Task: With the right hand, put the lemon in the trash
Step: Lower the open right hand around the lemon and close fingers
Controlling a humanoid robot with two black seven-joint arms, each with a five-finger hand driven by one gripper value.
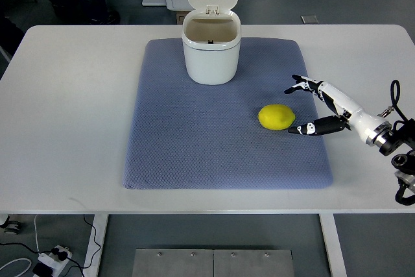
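Note:
A yellow lemon [276, 117] lies on the blue-grey mat [194, 147], right of centre. My right hand [305, 107] comes in from the right edge and sits just right of the lemon, open: its fingers [303, 84] are spread above and its thumb [311, 128] reaches low beside the fruit, not closed around it. The white trash bin [211, 47] stands at the back of the mat with its lid flipped up and its mouth uncovered. The left arm does not show.
The mat lies on a white table [65, 115]. Cables and the wrist joint [399, 147] hang at the table's right edge. A power strip [48, 261] lies on the floor below the front left.

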